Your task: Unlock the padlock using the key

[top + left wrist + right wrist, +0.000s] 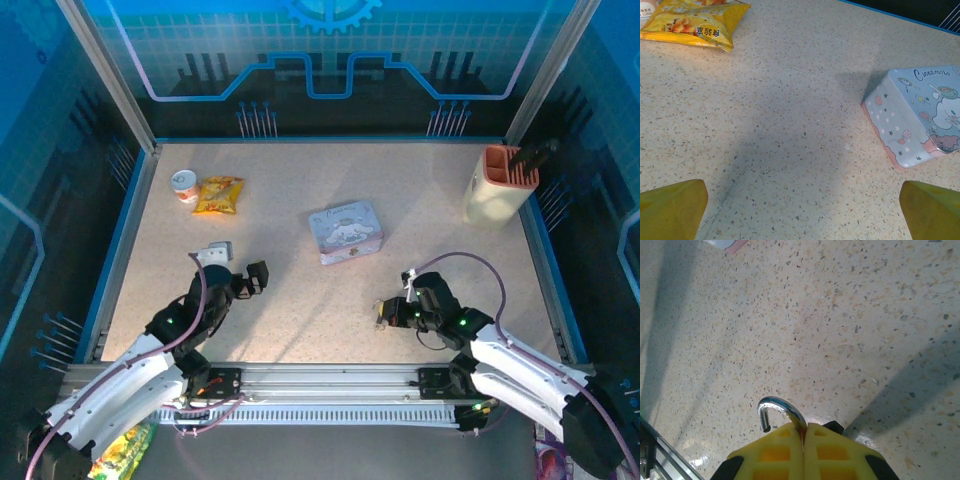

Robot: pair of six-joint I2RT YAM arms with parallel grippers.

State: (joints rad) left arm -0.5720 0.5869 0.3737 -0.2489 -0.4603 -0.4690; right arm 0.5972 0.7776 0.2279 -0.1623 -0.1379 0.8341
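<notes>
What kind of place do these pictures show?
Probably a robot test cell: a speckled table fenced by blue printed panels, a left arm and right arm bolted to a metal rail, and assorted props like a cartoon tin and snack bag.

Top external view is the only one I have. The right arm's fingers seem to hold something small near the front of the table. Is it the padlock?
Observer: Yes. In the right wrist view the right fingers are shut on the padlock, and its silvery shackle curves out between them.
Operator: Thank you. And the left fingers, are they holding anything?
Observer: No. In the left wrist view the left fingers stand wide apart, with bare table between them.
</notes>
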